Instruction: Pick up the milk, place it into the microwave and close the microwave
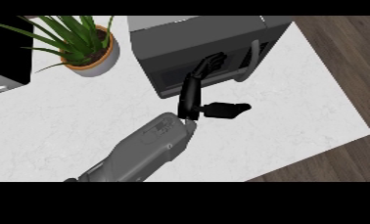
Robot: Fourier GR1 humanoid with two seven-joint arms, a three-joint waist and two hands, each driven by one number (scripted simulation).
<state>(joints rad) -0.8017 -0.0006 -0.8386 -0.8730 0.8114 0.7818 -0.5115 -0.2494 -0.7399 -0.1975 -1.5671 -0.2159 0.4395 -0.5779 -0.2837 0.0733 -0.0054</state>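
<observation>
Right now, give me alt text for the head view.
A robot hand presses straight fingers against the closed door of the grey microwave beside its handle. A potted plant stands to the left on the white counter; no milk shows.

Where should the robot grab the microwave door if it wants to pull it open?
Probably the microwave door's pale handle, a bar standing off the door's right edge. Come from the front and curl fingers behind it. The hand is beside it now.

The white marble counter (65, 115) carries a microwave (195, 42) and potted plant (83, 47).
</observation>
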